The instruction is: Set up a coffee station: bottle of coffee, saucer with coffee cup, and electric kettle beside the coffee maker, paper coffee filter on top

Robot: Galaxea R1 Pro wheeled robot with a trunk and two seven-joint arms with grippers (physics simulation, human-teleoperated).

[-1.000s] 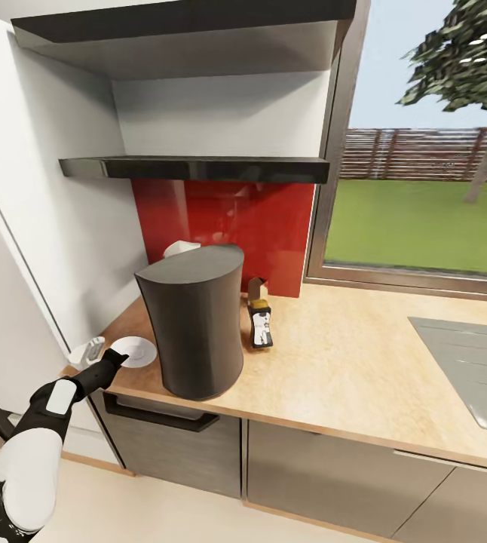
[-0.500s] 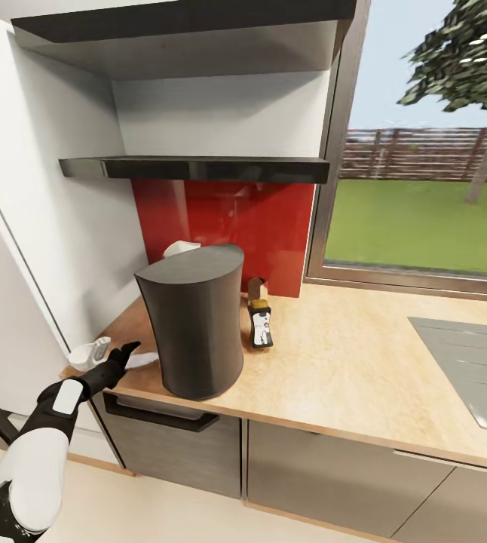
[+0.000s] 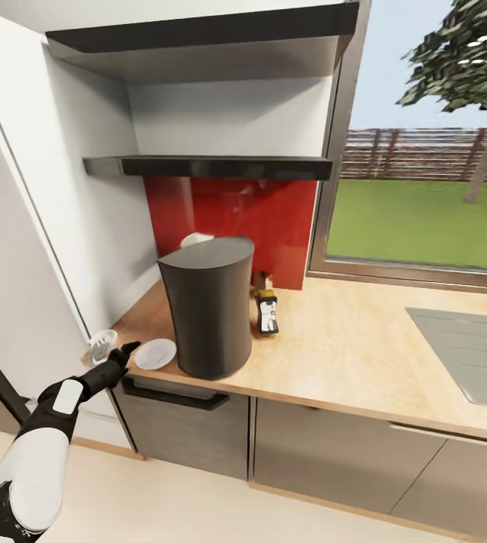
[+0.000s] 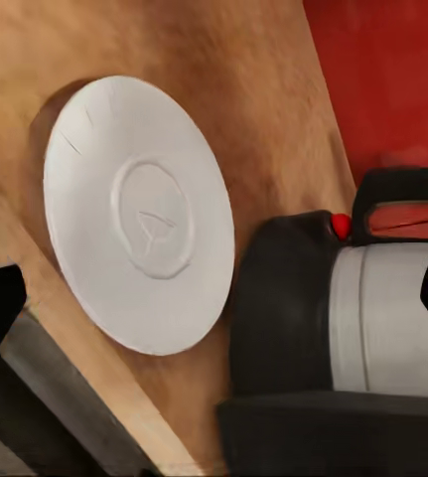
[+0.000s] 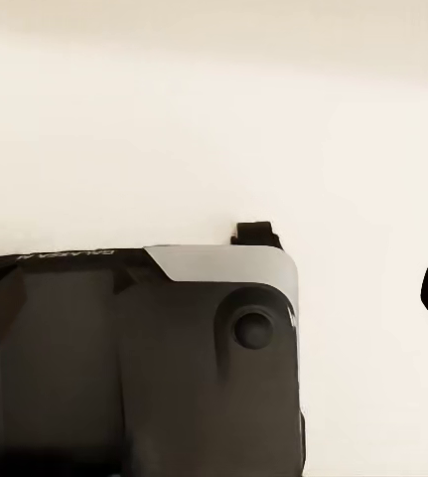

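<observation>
At the far left, my left pincer (image 3: 123, 353) hangs off the counter's (image 3: 364, 354) corner with its fingers spread wide and nothing between them. Just beyond it one white coffee cup (image 3: 102, 345) sits at the very corner of the wood. Next comes one saucer (image 3: 155, 353), white and round with a shallow ring pressed in its middle (image 4: 139, 214), flat on the counter and just beside the coffee maker (image 3: 207, 315). There is one of those: a tall dark grey drum with a slanted top. Behind it my wrist camera finds one electric kettle (image 4: 367, 298), steel-bodied with a black handle and a red button. To the right stands one bottle of coffee (image 3: 267, 314), upright near the red backsplash (image 3: 232, 219). My right pincer I cannot judge as open or closed.
</observation>
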